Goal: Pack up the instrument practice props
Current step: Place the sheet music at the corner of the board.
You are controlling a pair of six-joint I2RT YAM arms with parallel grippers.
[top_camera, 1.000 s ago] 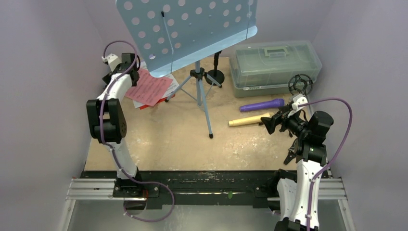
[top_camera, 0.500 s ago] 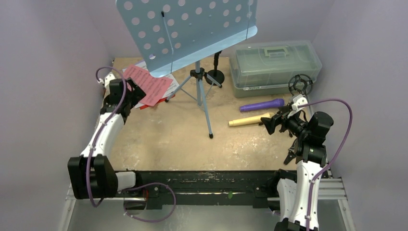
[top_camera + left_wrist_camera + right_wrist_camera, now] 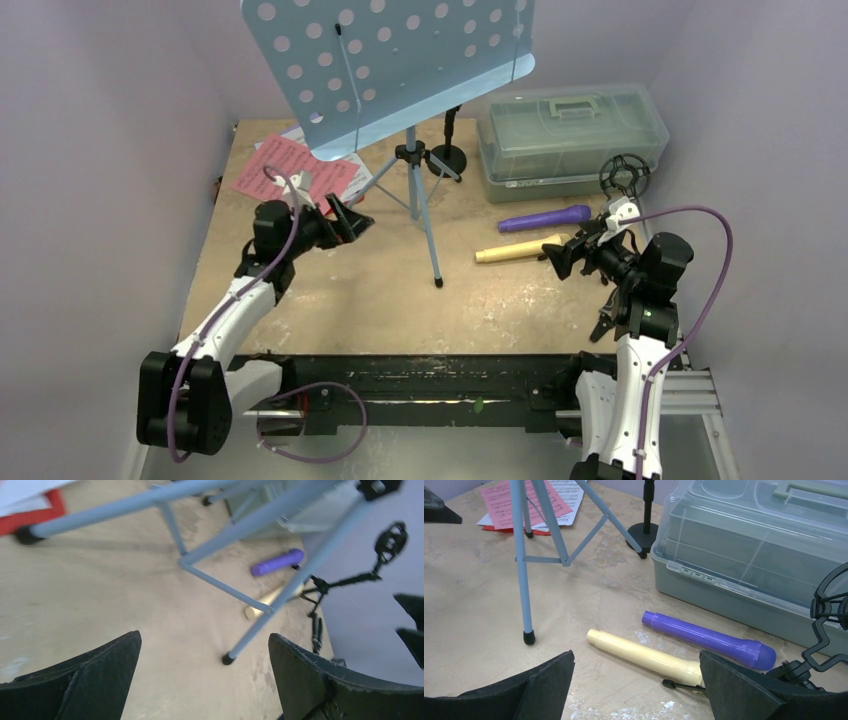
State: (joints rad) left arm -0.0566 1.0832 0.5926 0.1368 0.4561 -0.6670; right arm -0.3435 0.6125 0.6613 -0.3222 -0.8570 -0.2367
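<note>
The light-blue perforated music rest [image 3: 390, 60] stands on tripod legs [image 3: 425, 215] at the back middle. Pink and white sheet music [image 3: 290, 170] lies on a red folder [image 3: 30, 517] at the back left. The purple microphone [image 3: 545, 217] and the cream microphone [image 3: 515, 251] lie on the right. One black mic holder [image 3: 447, 155] stands behind the tripod, and another [image 3: 625, 175] stands by the right arm. My left gripper [image 3: 345, 222] is open and empty, left of the tripod. My right gripper [image 3: 560, 258] is open and empty beside the cream microphone [image 3: 644, 655].
A translucent grey-green box with a handle [image 3: 570, 135] sits closed at the back right. Purple walls close in the wooden table [image 3: 350, 300] on three sides. The front tripod foot [image 3: 528, 637] rests mid-table.
My left arm has swung from the back left by the sheet music toward the tripod, and its gripper now points right. The right arm has not moved.
</note>
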